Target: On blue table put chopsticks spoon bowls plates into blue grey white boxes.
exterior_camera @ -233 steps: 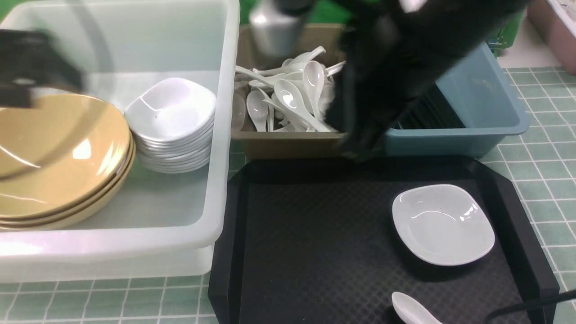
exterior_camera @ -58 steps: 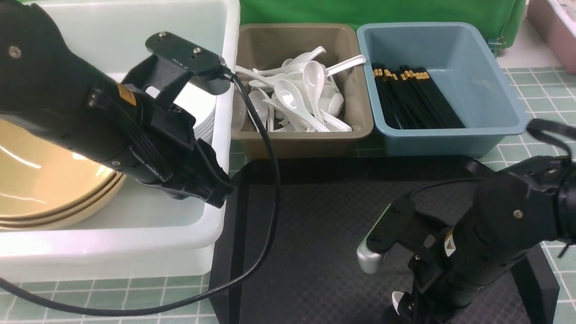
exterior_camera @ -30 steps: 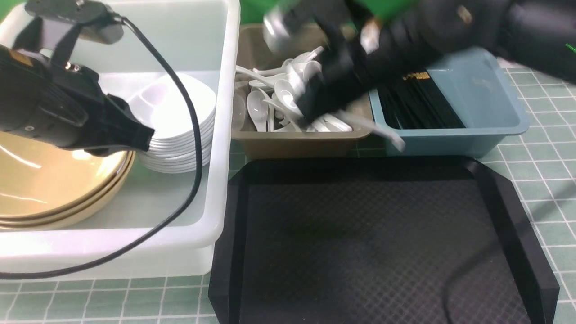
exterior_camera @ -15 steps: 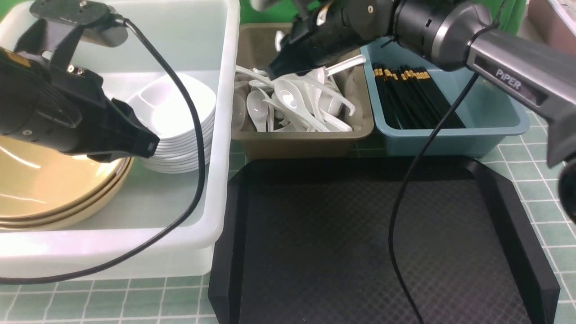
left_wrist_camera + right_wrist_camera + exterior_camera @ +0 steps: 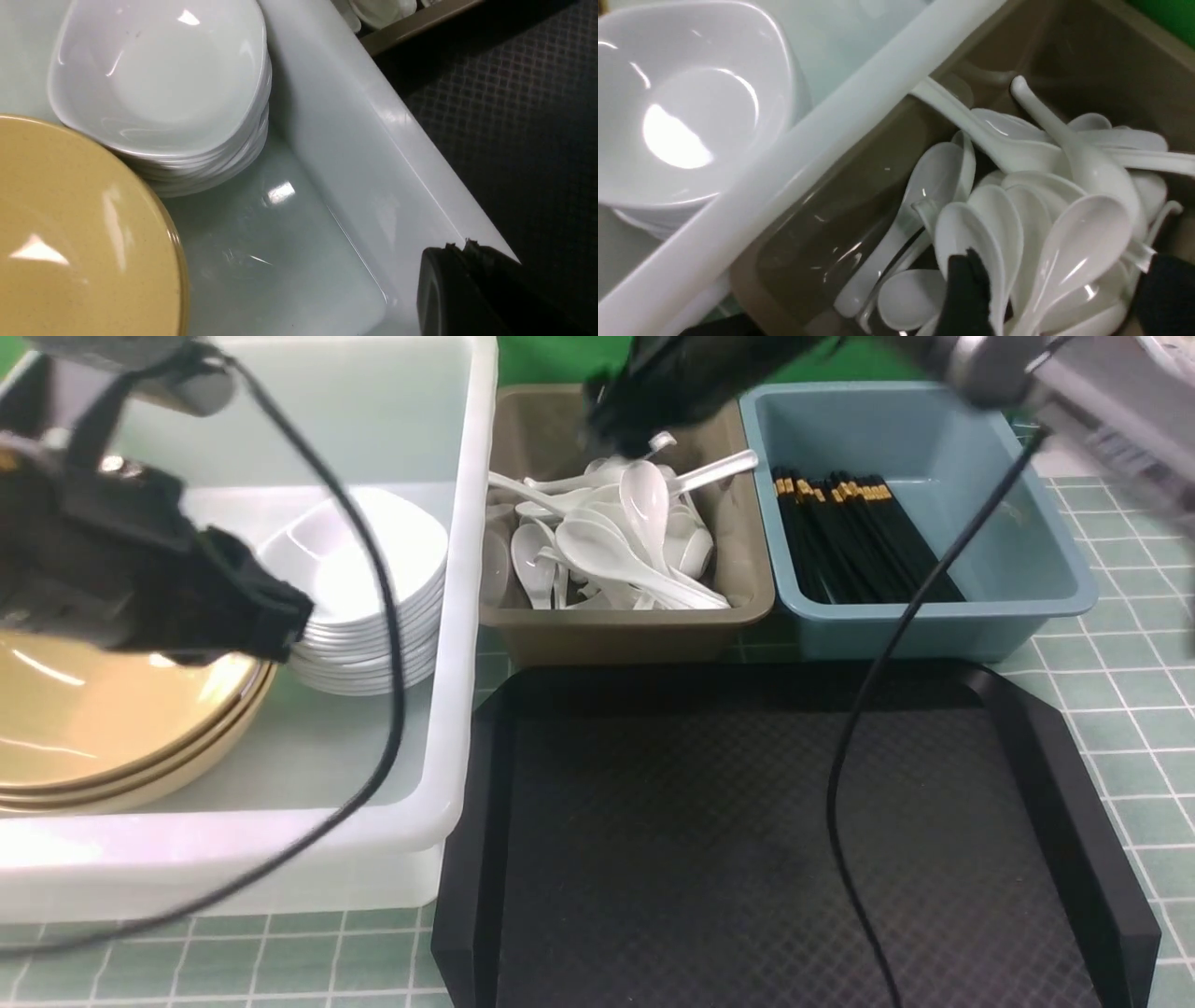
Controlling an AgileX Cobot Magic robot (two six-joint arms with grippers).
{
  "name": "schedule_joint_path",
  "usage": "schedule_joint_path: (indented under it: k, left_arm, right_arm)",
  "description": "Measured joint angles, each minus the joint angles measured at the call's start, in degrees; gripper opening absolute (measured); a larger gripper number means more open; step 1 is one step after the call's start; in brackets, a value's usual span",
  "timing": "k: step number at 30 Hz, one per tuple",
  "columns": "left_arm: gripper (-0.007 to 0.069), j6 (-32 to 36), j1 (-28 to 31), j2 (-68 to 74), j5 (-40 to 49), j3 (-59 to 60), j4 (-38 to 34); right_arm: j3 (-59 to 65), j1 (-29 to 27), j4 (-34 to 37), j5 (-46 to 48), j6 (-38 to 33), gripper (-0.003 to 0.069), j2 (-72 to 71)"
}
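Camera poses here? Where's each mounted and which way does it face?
Front: between the arms, facing forward and down at black tray, white box, grey box, blue box; left arm and right arm show.
Left wrist: on the left arm, looking into white box at plates and bowls; shut left gripper shows.
Right wrist: on the right arm, looking into grey box at spoons; open right gripper shows.
Shared: both wrist views catch the plates and the white box's wall.

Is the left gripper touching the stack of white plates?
Apart. The left wrist view shows the left gripper near the white box's rim, with bare box floor lying between it and the plates.
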Motion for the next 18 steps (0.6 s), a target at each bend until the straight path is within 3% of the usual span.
schedule_joint_path:
  k: [2,3,7,11,18]
  left_arm:
    - [0.0001,-0.07,0.0,-5.89,-2.7,4.61,1.03]
    - [0.0001,-0.11,0.0,-6.48,-2.96,5.09,1.03]
    - [0.0001,-4.59,0.0,-19.96,-9.11,17.59,6.07]
    - [0.0001,-12.21,0.0,-29.77,-14.16,25.9,10.13]
    - [0.0001,-18.11,0.0,-41.39,-16.81,32.47,12.58]
  right_arm:
    - [-0.42,0.0,-0.11,3.96,-1.62,0.0298,-3.46]
    - [-0.5,0.0,-0.11,4.32,-1.76,0.0286,-3.71]
    - [-0.66,0.0,-0.11,14.24,-4.8,0.0058,-8.33]
    - [-0.08,0.0,-0.11,17.08,-5.8,0.0036,-11.5]
    - [7.31,0.0,4.91,16.96,-7.63,0.0036,-20.56]
